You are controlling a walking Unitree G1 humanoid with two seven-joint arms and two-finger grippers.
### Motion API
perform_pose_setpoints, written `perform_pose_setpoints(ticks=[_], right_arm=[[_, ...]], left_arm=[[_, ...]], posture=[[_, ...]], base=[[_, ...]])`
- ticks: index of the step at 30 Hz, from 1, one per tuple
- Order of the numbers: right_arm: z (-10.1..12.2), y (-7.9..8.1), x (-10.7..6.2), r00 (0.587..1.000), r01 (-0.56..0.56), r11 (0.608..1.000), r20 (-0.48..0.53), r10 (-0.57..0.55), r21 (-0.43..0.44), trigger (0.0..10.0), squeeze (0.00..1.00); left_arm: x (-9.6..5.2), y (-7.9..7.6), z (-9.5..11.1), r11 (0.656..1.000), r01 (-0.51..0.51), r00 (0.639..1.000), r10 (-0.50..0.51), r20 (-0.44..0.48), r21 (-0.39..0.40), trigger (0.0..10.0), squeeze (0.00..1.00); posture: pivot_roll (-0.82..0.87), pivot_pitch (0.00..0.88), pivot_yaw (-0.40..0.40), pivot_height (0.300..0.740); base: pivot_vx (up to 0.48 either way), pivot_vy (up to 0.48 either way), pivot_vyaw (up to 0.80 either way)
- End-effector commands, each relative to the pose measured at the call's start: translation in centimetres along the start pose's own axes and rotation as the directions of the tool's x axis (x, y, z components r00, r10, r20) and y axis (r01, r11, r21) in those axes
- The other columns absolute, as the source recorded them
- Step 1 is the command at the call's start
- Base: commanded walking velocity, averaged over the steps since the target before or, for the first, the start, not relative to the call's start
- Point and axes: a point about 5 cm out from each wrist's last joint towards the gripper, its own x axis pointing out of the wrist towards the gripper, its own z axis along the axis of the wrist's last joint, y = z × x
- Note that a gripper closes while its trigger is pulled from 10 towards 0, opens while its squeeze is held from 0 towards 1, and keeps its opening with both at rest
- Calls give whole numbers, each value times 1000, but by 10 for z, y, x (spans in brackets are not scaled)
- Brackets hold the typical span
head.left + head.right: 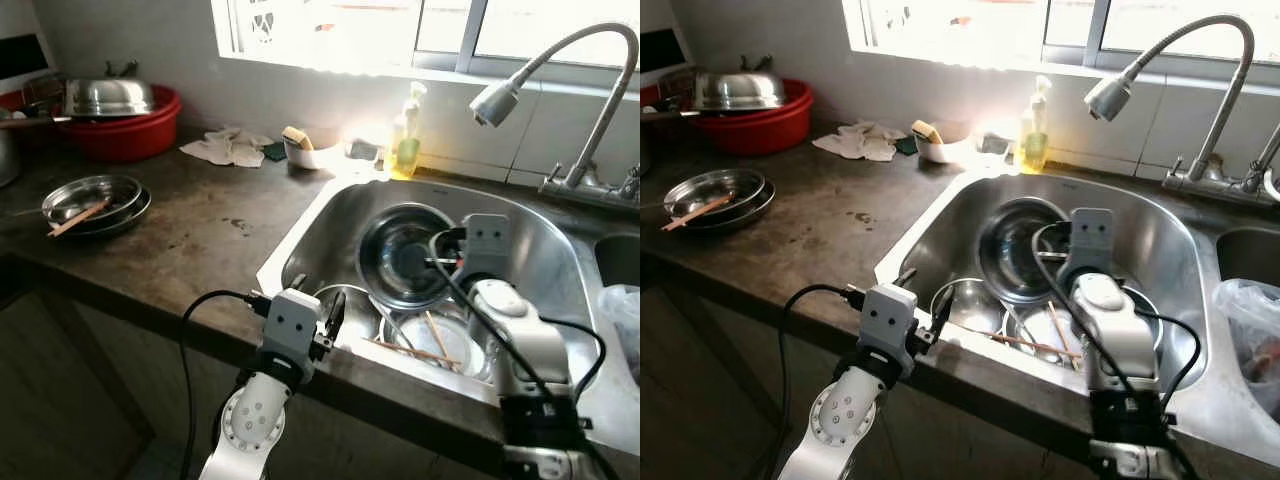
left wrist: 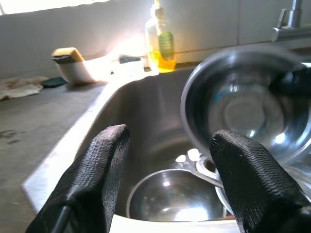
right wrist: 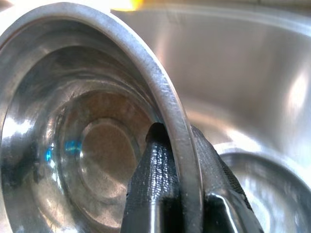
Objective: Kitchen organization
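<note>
A large steel bowl (image 1: pixel 398 252) is held up tilted over the steel sink (image 1: pixel 318 218). My right gripper (image 3: pixel 175 135) is shut on the bowl's rim (image 3: pixel 160 82), one finger inside and one outside. In the eye views that gripper (image 1: pixel 447 262) sits at the bowl's right side. My left gripper (image 1: pixel 316 298) hovers open over the sink's front edge, its fingers (image 2: pixel 104 160) spread with nothing between them. Below it a smaller steel bowl (image 2: pixel 170 201) lies in the sink, beside plates with chopsticks (image 1: pixel 428 346).
A curved faucet (image 1: pixel 560 70) hangs over the sink's right side. A soap bottle (image 1: pixel 407 140), a white dish with a sponge (image 1: pixel 303 150) and a cloth (image 1: pixel 230 148) line the back. Steel plates (image 1: pixel 95 203) and a red basin (image 1: pixel 125 125) sit left. A plastic bag (image 1: pixel 622 310) lies right.
</note>
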Motion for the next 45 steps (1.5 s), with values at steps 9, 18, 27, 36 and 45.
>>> perform_pose_setpoints(ticks=[9,18,27,36,45], right_arm=[[-16,25,25,957,-228,973,-176,233,46,10000,0],[-31,49,30,882,-385,922,-282,378,32,10000,451],[-29,47,30,884,-408,913,-241,400,17,10000,1000],[8,33,16,952,-286,952,76,295,-113,10000,0],[34,24,-34,897,-137,972,393,203,-188,10000,0]], left_arm=[[-6,-4,5,1000,-5,1000,5,-2,1,10000,0],[-11,-3,5,1000,-16,1000,16,-18,1,10000,0],[-11,-3,5,1000,-17,1000,17,-20,1,10000,0],[-7,-3,6,1000,-18,1000,18,-15,2,10000,0],[-2,-2,6,1000,-16,1000,16,-1,3,10000,0]], posture=[[199,49,-85,740],[214,68,-91,740],[211,69,-85,740],[203,55,-84,740],[179,34,-66,740]], base=[[0,0,0],[0,0,0],[0,0,0],[0,0,0],[0,0,0]])
